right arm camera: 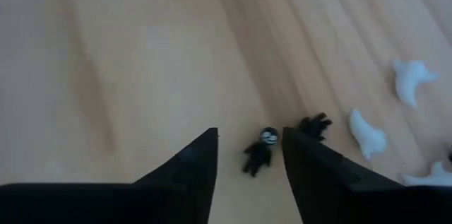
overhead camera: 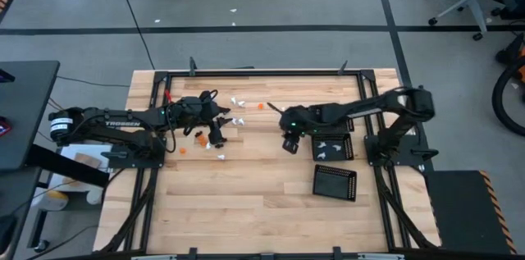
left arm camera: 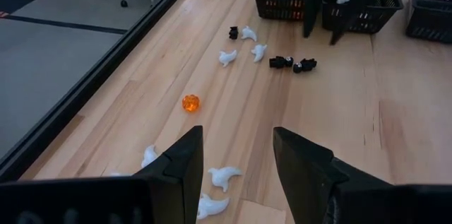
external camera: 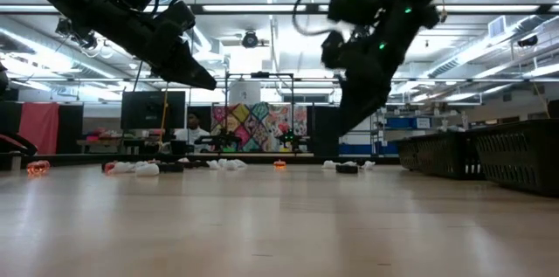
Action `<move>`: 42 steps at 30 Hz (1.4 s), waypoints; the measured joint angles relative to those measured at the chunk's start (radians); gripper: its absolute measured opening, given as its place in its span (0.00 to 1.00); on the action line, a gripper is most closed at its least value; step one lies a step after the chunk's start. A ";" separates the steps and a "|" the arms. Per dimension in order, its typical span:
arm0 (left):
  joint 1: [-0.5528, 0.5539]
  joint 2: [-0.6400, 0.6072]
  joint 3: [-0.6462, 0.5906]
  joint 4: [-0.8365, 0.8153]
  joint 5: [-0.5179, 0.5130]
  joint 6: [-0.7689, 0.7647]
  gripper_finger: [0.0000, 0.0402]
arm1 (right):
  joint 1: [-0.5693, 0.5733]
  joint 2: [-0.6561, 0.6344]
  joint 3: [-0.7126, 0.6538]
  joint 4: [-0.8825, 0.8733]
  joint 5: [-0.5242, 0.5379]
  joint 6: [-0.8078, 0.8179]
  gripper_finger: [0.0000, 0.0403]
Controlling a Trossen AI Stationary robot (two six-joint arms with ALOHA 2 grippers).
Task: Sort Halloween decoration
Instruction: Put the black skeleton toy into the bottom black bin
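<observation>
Looking down from above, the left gripper (overhead camera: 220,134) and right gripper (overhead camera: 289,142) hung over the wooden table (overhead camera: 246,202), tiny white, orange and black Halloween pieces (overhead camera: 239,120) scattered near the left one. In the right wrist view, a small black figurine with a pale face (right arm camera: 260,152) lay between the parted fingers (right arm camera: 191,164) — ungrasped, its long axis tilted. In the left wrist view the fingers (left arm camera: 185,164) stood apart, empty — a white ghost-shaped piece (left arm camera: 224,177) lay between them.
</observation>
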 joint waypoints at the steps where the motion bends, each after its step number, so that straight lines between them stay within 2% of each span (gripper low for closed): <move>1: 0.000 0.000 0.000 0.000 0.000 0.000 0.39 | -0.009 0.025 0.024 -0.028 -0.001 0.000 0.43; 7: 0.000 0.000 0.000 -0.005 0.000 -0.007 0.39 | -0.038 0.151 0.115 -0.133 -0.023 -0.007 0.53; 12: 0.000 0.000 0.000 -0.006 0.000 -0.013 0.39 | -0.047 0.212 0.148 -0.173 -0.047 -0.010 0.53; 17: 0.000 0.000 0.000 -0.006 0.000 -0.013 0.39 | -0.056 0.225 0.154 -0.181 -0.042 -0.035 0.44; 26: 0.000 0.000 0.000 -0.006 0.000 -0.014 0.39 | -0.060 0.220 0.152 -0.222 -0.132 -0.088 0.15; 31: 0.000 0.000 0.000 -0.007 0.000 -0.015 0.39 | -0.061 0.183 0.147 -0.249 -0.132 -0.112 0.04; 35: 0.000 0.000 0.000 -0.007 0.000 -0.016 0.39 | -0.062 0.123 0.147 -0.259 -0.126 -0.114 0.01; 42: -0.001 0.000 0.000 -0.007 0.000 -0.018 0.39 | -0.048 0.084 0.147 -0.272 -0.133 -0.157 0.04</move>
